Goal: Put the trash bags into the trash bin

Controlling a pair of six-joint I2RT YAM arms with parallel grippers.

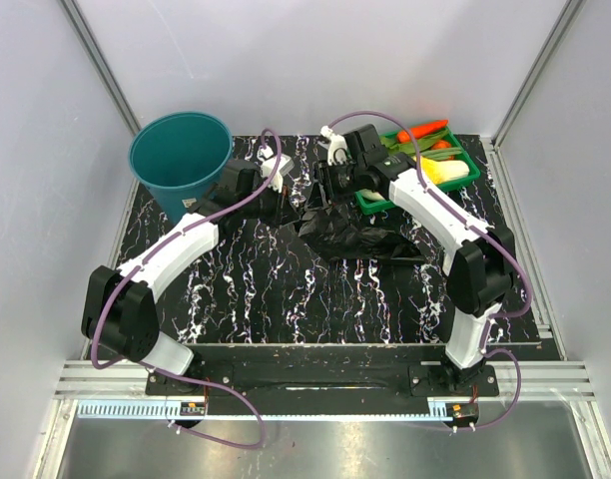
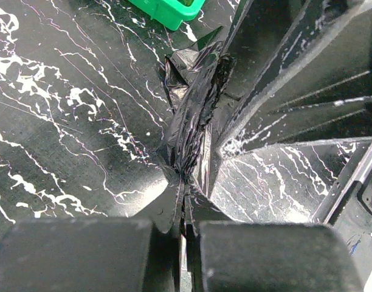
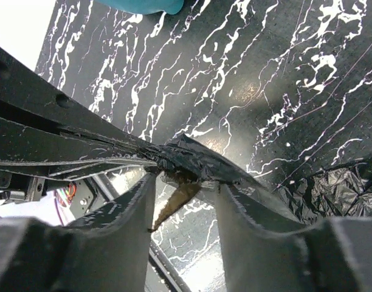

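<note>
Zero trash bags (image 1: pixel 350 235) in the teal trash bin (image 1: pixel 181 160) yet; my left gripper (image 2: pixel 185 222) pinches a fold of them, right gripper (image 3: pixel 185 182) sits spread around another; whole carry left.

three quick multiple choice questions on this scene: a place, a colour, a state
1. Where does the round teal plastic bin stand? A far left B near right C centre
2. What colour is the shallow rectangular plastic vegetable tray? A red B green C white
3. The left gripper is A wide open B shut on the glossy black plastic film bag C out of view
1 A, the top view shows it there; 2 B, its rim is green; 3 B, film sits pinched in its shut jaws.
</note>
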